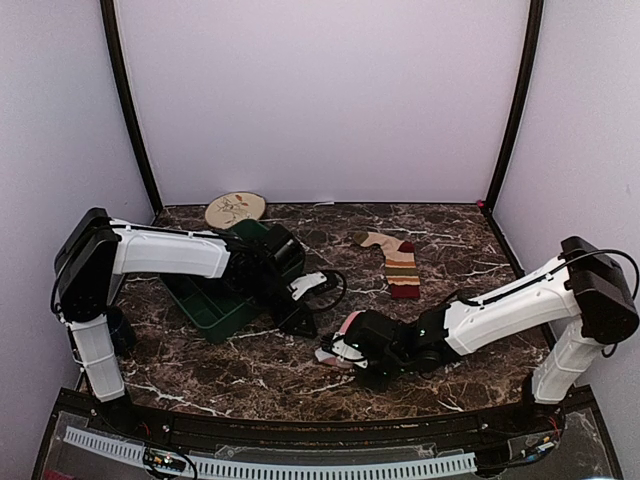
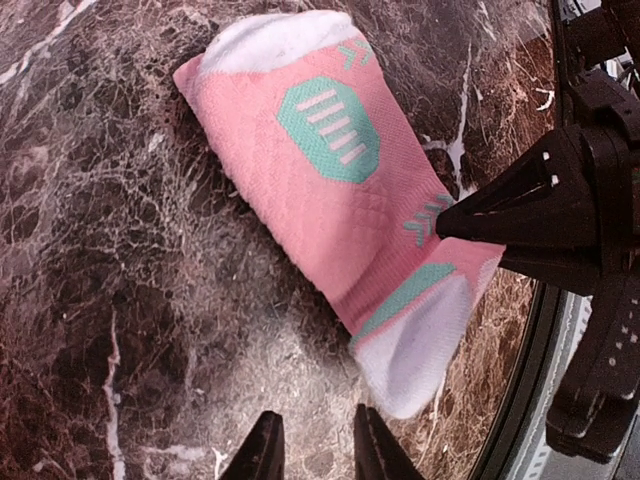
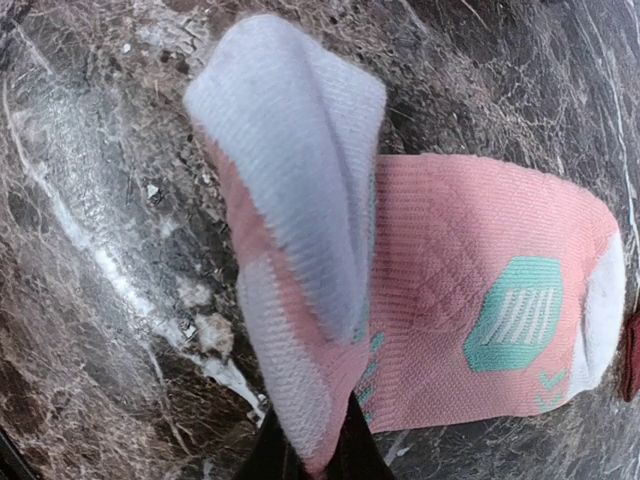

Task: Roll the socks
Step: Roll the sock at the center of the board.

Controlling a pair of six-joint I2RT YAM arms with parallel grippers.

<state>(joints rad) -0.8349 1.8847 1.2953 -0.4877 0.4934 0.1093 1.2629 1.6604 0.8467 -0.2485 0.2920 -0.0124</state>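
Pink sock (image 2: pixel 330 190) mostly flat on the dark marble table (image 1: pixel 250 375), mint-green hexagon patch face up. Clamped on one white end of it with the right gripper (image 3: pixel 315 458): jaws tight on the fabric, that end lifted off the marble and curled back over the pink body. Other white end down flat, opposite the grip. In the left wrist view, same grip visible as a black wedge at the sock's edge, by the mint chevron marks.

Left gripper (image 2: pixel 315 455) just beside the pink sock, near its raised white end, not touching it. Fingers (image 2: pixel 265 452) parted a little, only bare marble between them, holding nothing. In the top view, tips pointing down at the table just left of the pink sock.

Striped sock (image 1: pixel 396 265) well apart from the pink sock, behind it toward the back wall and slightly right, lying flat, dark red end nearest the pink one. Green tray (image 1: pixel 205 305) left of the pink sock, beyond the left gripper. Round cream disc with a leaf print (image 1: pixel 235 209) far behind and left of the pink sock, at the back wall
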